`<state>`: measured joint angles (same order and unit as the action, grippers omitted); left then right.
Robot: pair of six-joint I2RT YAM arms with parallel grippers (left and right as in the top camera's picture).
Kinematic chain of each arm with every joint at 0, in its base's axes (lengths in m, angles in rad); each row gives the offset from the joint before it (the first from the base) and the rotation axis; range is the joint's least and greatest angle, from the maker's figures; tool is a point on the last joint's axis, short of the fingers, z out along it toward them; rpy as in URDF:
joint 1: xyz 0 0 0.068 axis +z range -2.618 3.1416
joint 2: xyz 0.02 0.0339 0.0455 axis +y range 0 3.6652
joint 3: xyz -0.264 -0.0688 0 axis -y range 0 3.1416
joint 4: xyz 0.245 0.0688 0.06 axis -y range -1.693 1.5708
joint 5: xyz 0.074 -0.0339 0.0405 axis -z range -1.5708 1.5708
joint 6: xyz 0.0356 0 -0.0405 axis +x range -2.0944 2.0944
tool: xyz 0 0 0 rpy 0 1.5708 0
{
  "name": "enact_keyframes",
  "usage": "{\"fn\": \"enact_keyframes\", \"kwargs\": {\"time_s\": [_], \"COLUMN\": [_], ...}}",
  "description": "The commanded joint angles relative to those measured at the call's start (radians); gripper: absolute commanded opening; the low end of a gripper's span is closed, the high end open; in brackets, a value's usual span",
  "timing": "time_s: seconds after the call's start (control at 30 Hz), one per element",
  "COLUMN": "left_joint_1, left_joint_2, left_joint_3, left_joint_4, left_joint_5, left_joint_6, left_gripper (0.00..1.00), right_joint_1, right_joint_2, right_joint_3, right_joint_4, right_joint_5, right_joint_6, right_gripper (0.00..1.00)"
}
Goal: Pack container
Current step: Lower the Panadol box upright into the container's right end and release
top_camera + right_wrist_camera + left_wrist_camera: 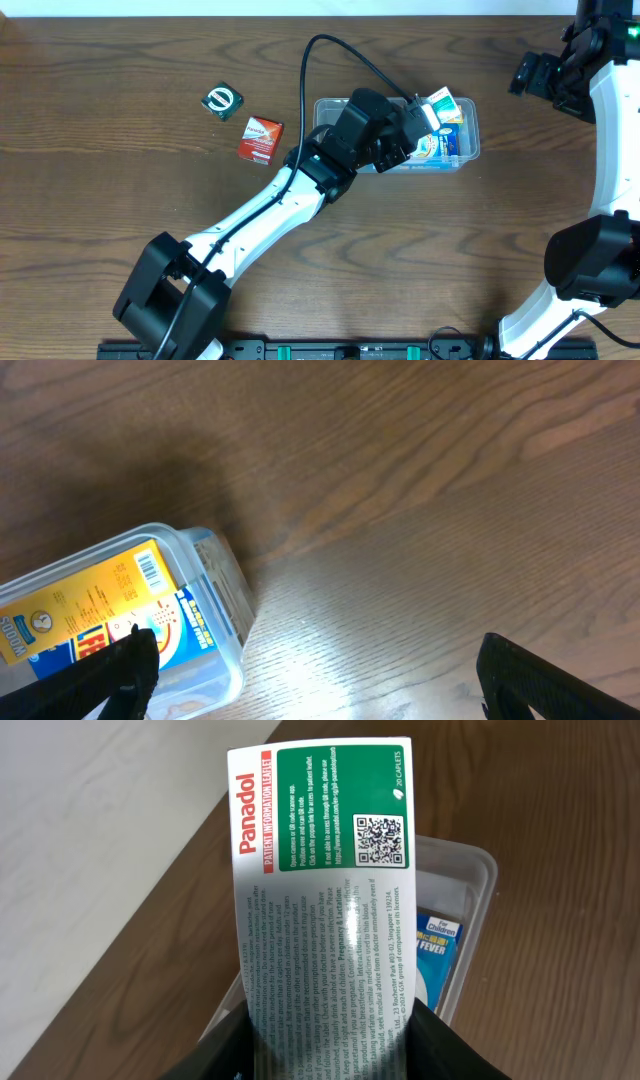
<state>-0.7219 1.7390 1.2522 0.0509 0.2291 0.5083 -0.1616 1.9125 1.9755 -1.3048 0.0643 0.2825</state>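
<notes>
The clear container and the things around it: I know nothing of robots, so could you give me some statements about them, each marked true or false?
1. The left gripper holds a Panadol box over the container. True.
2. The red box lies inside the container. False: it lies on the table, to one side of the container.
3. The right gripper is open and holds nothing. True.
4. The container is empty. False: a yellow-and-blue box lies in it.
</notes>
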Motion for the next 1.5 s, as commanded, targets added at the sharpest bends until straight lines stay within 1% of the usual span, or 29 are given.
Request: {"fn": "enact_keyframes", "kwargs": {"time_s": [0.0,0.2,0.37,0.57,0.7,0.9,1.2,1.47], "left_joint_1": [-0.022,-0.051,-0.059,-0.059,-0.058,-0.058,-0.058,-0.058], "left_joint_2": [0.022,0.065,0.098,0.145,0.167,0.169,0.169,0.169], "left_joint_3": [0.019,0.019,0.019,0.019,0.019,0.019,0.019,0.019], "left_joint_4": [0.000,0.021,0.046,0.061,0.080,0.124,0.122,0.103], "left_joint_5": [-0.002,-0.003,-0.005,-0.005,-0.006,-0.010,-0.058,-0.058], "left_joint_6": [0.062,0.126,0.132,0.173,0.173,0.173,0.181,0.263], "left_gripper": [0.42,0.42,0.43,0.42,0.42,0.42,0.42,0.42], "right_joint_1": [-0.002,-0.002,-0.002,-0.002,-0.002,-0.002,-0.002,-0.002], "right_joint_2": [-0.027,-0.027,-0.027,-0.027,-0.027,-0.027,-0.027,-0.027], "right_joint_3": [0.006,0.006,0.006,0.006,0.006,0.006,0.006,0.006], "right_joint_4": [0.000,0.000,0.000,0.000,0.000,0.000,0.000,0.000], "right_joint_5": [0.011,0.011,0.011,0.011,0.011,0.011,0.011,0.011], "right_joint_6": [0.016,0.016,0.016,0.016,0.016,0.016,0.016,0.016], "right_gripper": [0.99,0.99,0.99,0.99,0.99,0.99,0.99,0.99]}}
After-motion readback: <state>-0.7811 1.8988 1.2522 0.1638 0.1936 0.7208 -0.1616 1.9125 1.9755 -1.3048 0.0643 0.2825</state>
